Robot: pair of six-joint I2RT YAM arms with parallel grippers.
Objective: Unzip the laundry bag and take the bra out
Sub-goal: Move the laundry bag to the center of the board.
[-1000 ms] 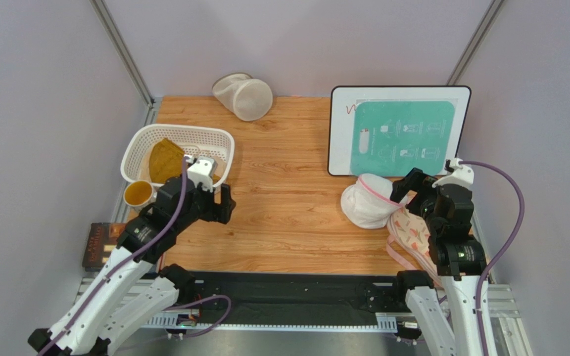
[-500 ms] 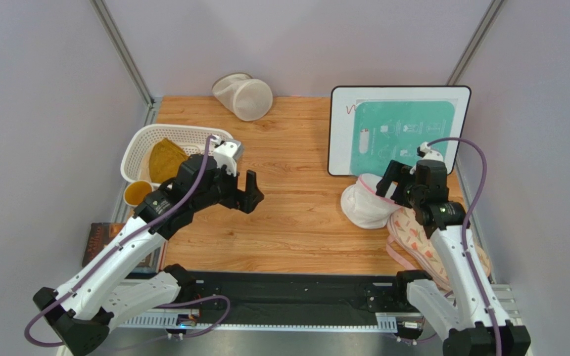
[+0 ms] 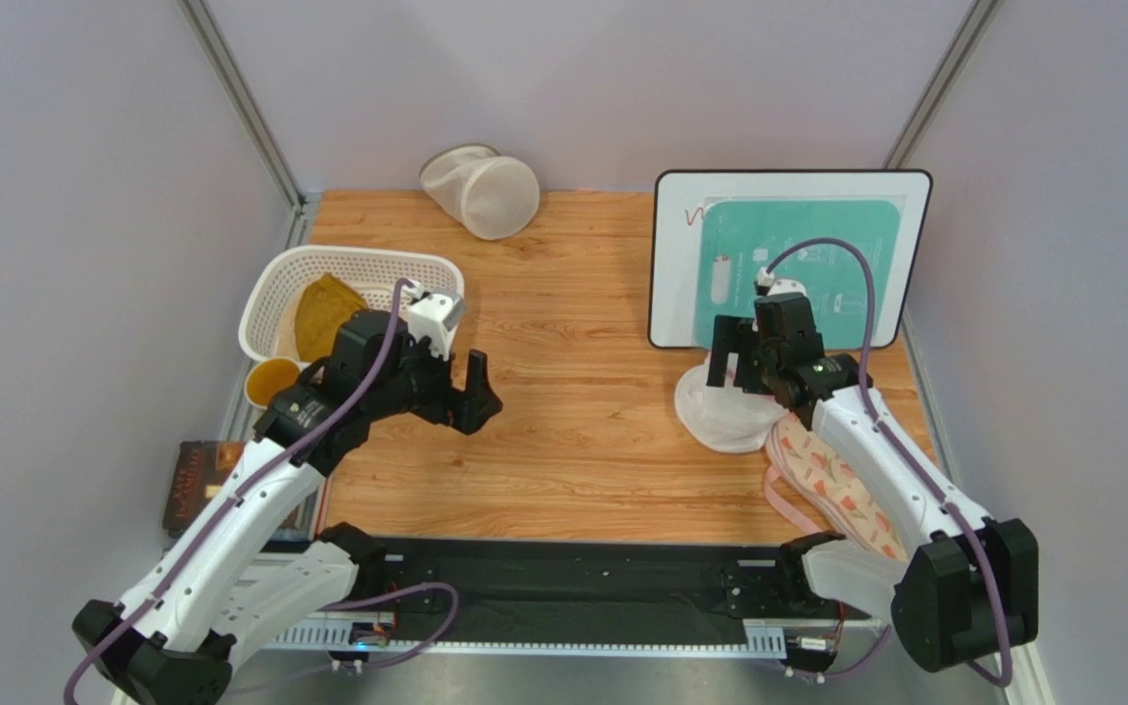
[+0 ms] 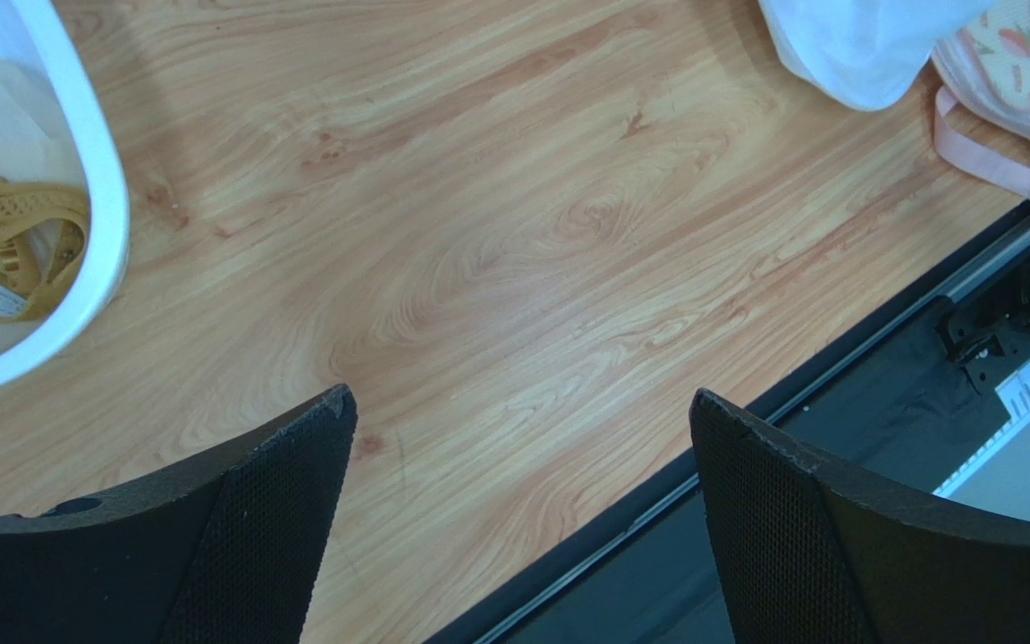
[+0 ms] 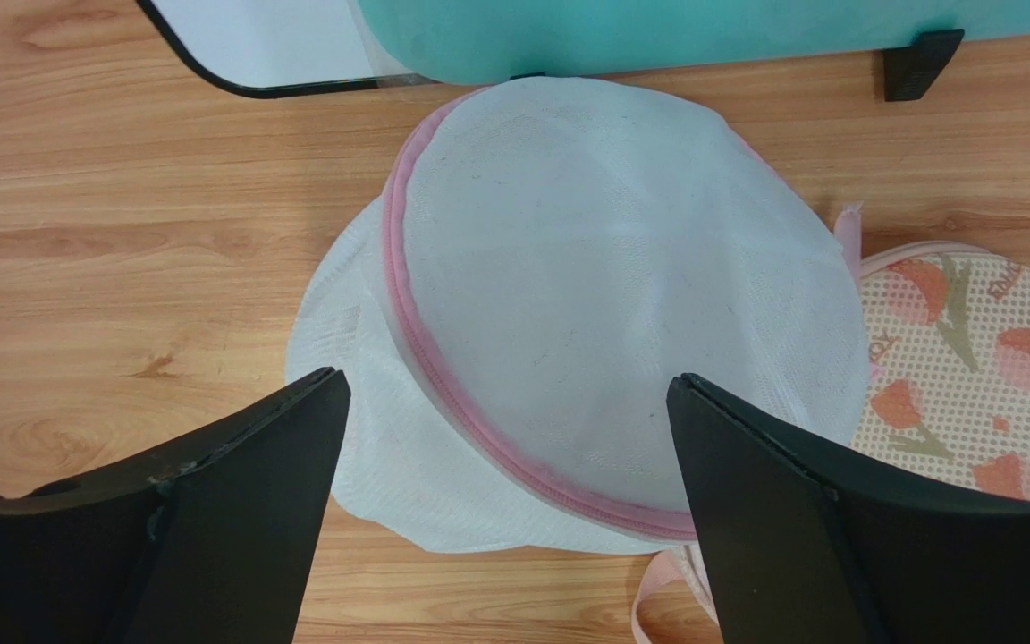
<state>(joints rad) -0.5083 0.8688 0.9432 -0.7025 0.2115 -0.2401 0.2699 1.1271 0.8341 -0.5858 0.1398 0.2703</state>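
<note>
The laundry bag (image 3: 725, 414), a white mesh dome with a pink zipper (image 5: 406, 309), lies at the right of the table in front of the board. It fills the right wrist view (image 5: 615, 309), and its edge shows in the left wrist view (image 4: 856, 47). The visible stretch of zipper looks closed. The bra is hidden. My right gripper (image 3: 739, 360) hovers open just above the bag, a finger on either side (image 5: 507, 383). My left gripper (image 3: 464, 400) is open and empty above bare wood (image 4: 521, 403), left of centre and far from the bag.
A pink patterned cloth (image 3: 835, 478) lies against the bag's right side. The instruction board (image 3: 791, 257) stands just behind it. A white basket (image 3: 283, 279) with a mustard garment (image 3: 323, 316) and a yellow cup (image 3: 273, 382) sit at left. A cream cylindrical mesh bag (image 3: 485, 191) lies at the back.
My right gripper has moved down and left from beside the bag to over it. My left gripper swung out to the right, then drew back slightly.
</note>
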